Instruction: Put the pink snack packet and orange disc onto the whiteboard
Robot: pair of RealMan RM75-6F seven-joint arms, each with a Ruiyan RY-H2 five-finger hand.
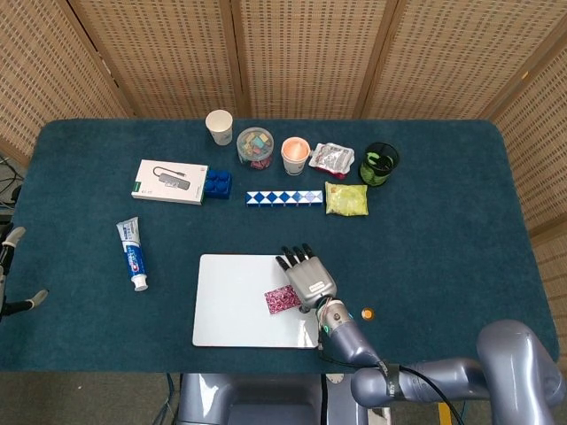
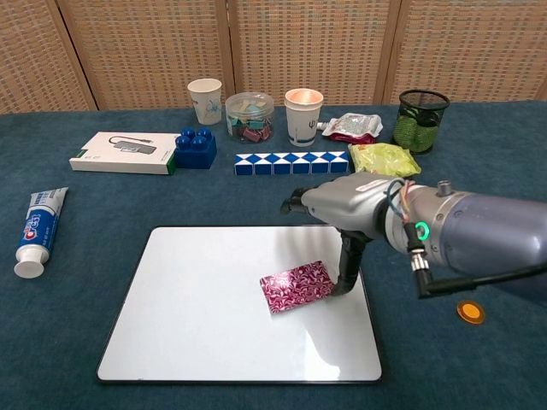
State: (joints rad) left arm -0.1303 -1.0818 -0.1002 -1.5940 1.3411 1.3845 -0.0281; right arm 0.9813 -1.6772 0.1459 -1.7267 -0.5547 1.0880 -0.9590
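The pink snack packet (image 1: 283, 300) (image 2: 297, 286) sits low on the right part of the whiteboard (image 1: 232, 305) (image 2: 197, 307). My right hand (image 1: 306, 278) (image 2: 349, 208) reaches down over the board's right side and only touches the packet's right end, its other fingers spread. The orange disc (image 1: 367, 313) (image 2: 469, 311) lies on the blue cloth to the right of the board, apart from the hand. At the far left edge of the head view my left hand (image 1: 11, 266) shows only in part, fingers apart and holding nothing.
Toothpaste (image 1: 133, 255) lies left of the board. Behind it stand a white box (image 1: 168, 181), a blue brick (image 1: 219, 184), a blue-white puzzle strip (image 1: 283, 197), a green packet (image 1: 345, 198), two cups, a jar and a black mesh cup (image 1: 379, 163).
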